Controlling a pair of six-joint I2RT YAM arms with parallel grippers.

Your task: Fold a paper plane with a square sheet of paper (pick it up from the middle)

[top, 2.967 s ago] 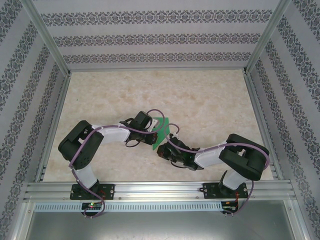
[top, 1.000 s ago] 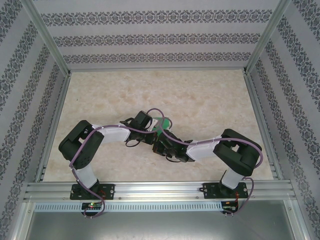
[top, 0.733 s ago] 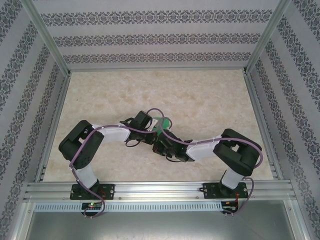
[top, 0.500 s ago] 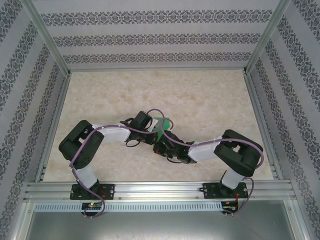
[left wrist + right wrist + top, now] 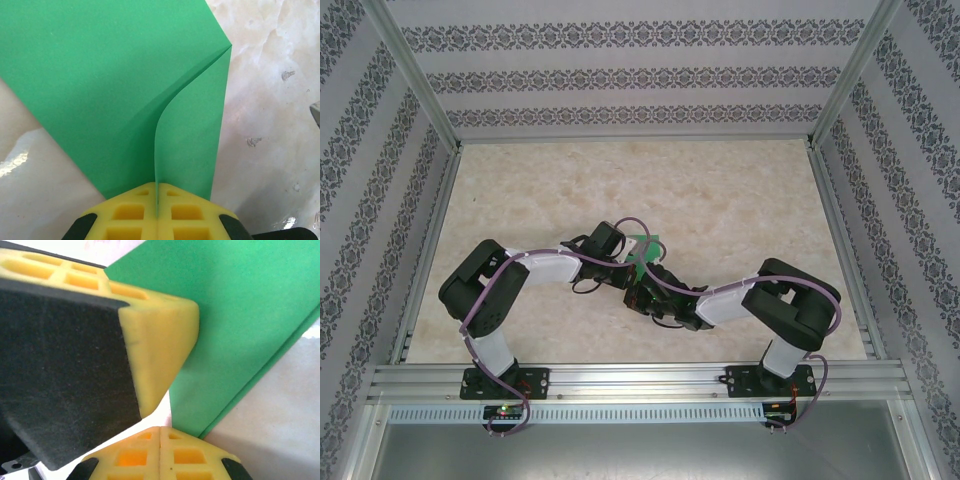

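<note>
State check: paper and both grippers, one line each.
green paper: folded over on itself, one flap bowed up.
left gripper: jaws shut on the green paper's edge.
right gripper: jaws shut, tips at the green paper's edge; grip unclear.

The green sheet of paper (image 5: pixel 115 85) is thin, smooth and matt, with a faint sheen along its curved fold. The bench (image 5: pixel 720 190) looks like polished cream marble, glossy enough to reflect light. The left claw (image 5: pixel 157 194) and right claw (image 5: pixel 160 434) carry matt yellow pads (image 5: pixel 132 210), rubbery-looking and moulded with square pockets, backed by matt black plastic. The rail (image 5: pixel 640 380) along the near edge is silvery brushed metal. The arm shells (image 5: pixel 545 268) are smooth white and black plastic.
</note>
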